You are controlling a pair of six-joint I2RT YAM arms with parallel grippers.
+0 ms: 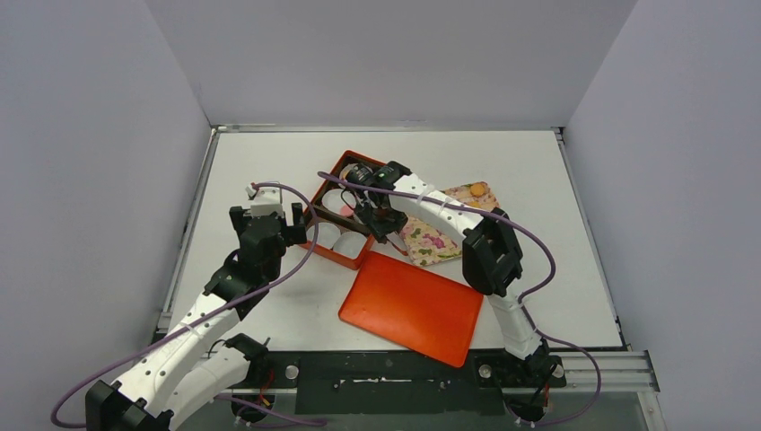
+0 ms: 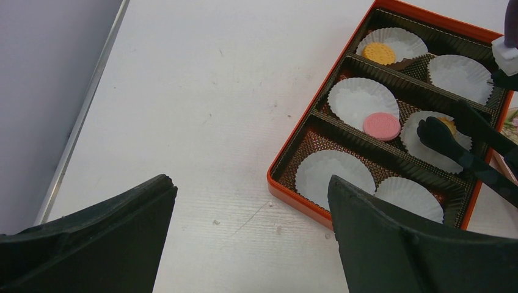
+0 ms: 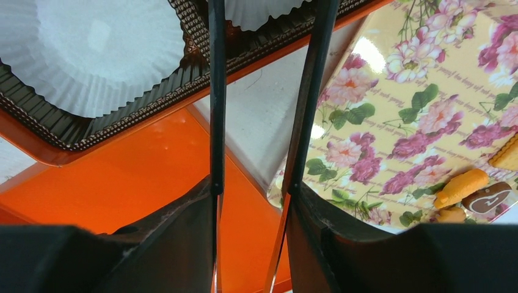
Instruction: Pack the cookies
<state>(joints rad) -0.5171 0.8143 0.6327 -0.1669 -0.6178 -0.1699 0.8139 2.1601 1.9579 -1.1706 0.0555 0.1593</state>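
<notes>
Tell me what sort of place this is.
Probably a robotics lab test cell: plain grey walls enclose a white tabletop, two white-and-black robot arms are bolted at its near edge, and an orange compartment box of white paper cups sits staged.

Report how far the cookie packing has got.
Done: a round yellow cookie lies in one paper cup of the orange box, a pink cookie at another cup's rim. In hand: tongs in the right gripper straddle a yellow cookie in a middle cup. Left: three cups look empty; cookies wait on the floral tray, a dark oval one among them. The left gripper hangs open.
</notes>
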